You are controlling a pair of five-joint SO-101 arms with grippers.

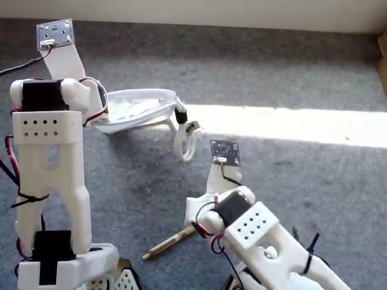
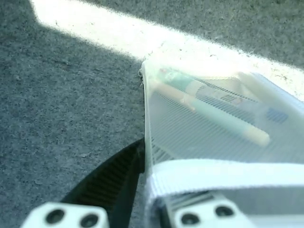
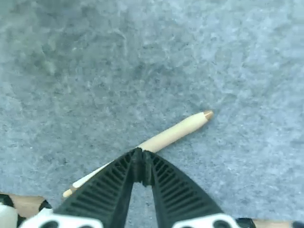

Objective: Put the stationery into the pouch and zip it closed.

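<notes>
Pencil (image 3: 175,133) comes first, nearest of all. It lies slanted on the grey bench (image 1: 326,175), and the right gripper (image 3: 141,160) sits right on top of it. Its fingers are pressed together at the tips with nothing between them, and the pencil looks flat on the bench. Farther off, well apart from the pencil, is the see-through pouch (image 1: 142,107). The left gripper (image 2: 145,156) holds it by one edge, with a finger on each side of the thin wall. Some pens (image 2: 223,121) are already inside, and a white loop (image 1: 184,144) hangs from the pouch's end. Behind the pouch a bright strip of sun (image 1: 290,124) runs across the bench. Things could go wrong from here. The pencil is thin and round, so it may slip out or swing when lifted. The pouch is soft, so it may sag or pull free. I cannot tell how wide its mouth is, so the pencil could bump the rim and fall. If the pouch tips, the pens may slide out.
</notes>
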